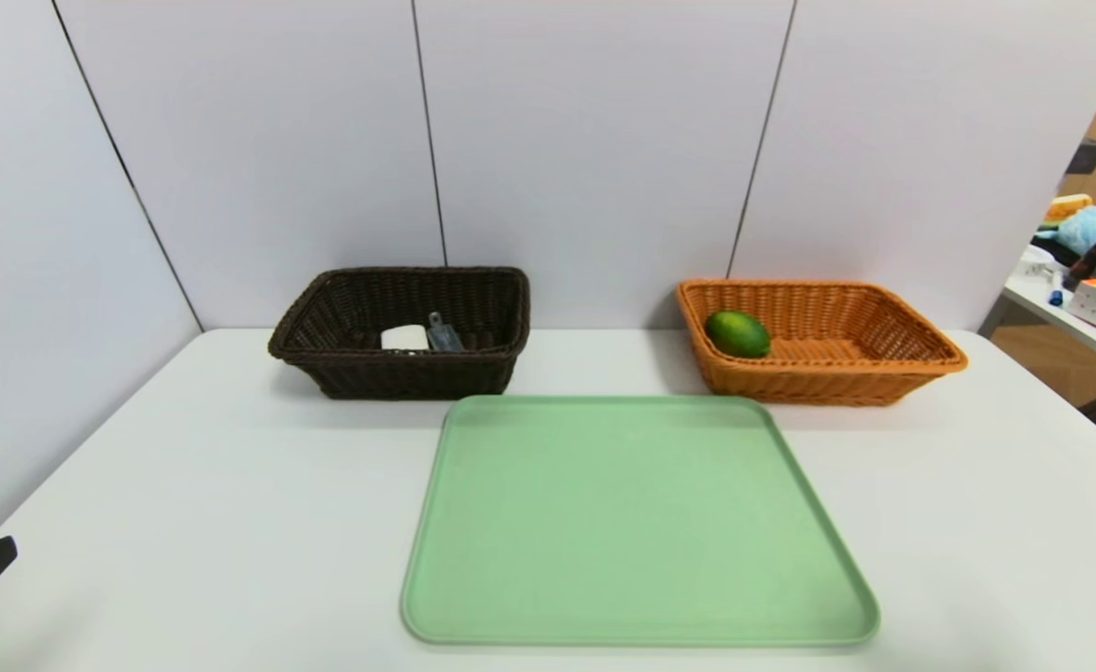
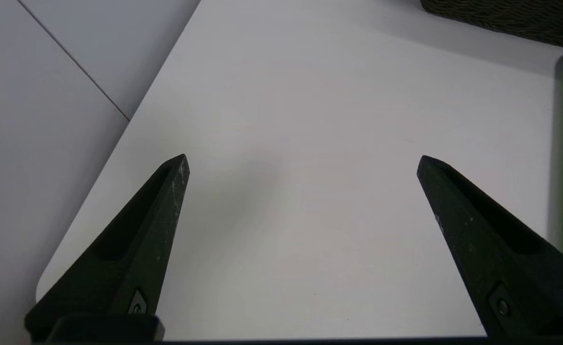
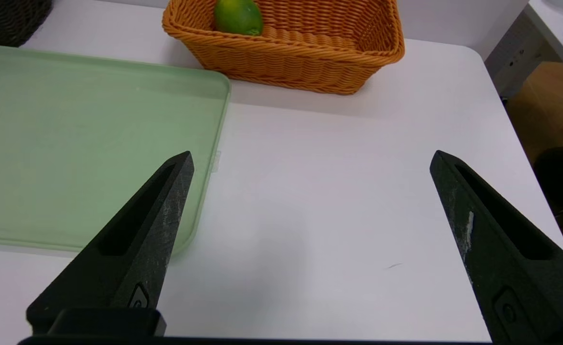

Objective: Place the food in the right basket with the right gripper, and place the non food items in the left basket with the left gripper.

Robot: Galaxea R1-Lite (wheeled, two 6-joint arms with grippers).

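A dark brown wicker basket (image 1: 324, 331) stands at the back left and holds a white block (image 1: 404, 337) and a grey-blue item (image 1: 442, 333). At the back right, an orange wicker basket (image 1: 893, 345) holds a green round fruit (image 1: 737, 333), which the right wrist view shows as well (image 3: 238, 16). My left gripper (image 2: 303, 160) hangs open over bare table at the near left, nothing between its fingers. My right gripper (image 3: 311, 160) is open over bare table at the near right, beside the tray's edge. In the head view only a dark tip of each arm shows at the side edges.
A pale green tray (image 1: 637, 523) lies in the middle of the white table (image 1: 184, 485) in front of both baskets, with nothing on it. Grey wall panels close off the back and left. A side table with toys (image 1: 1094, 280) stands beyond the right edge.
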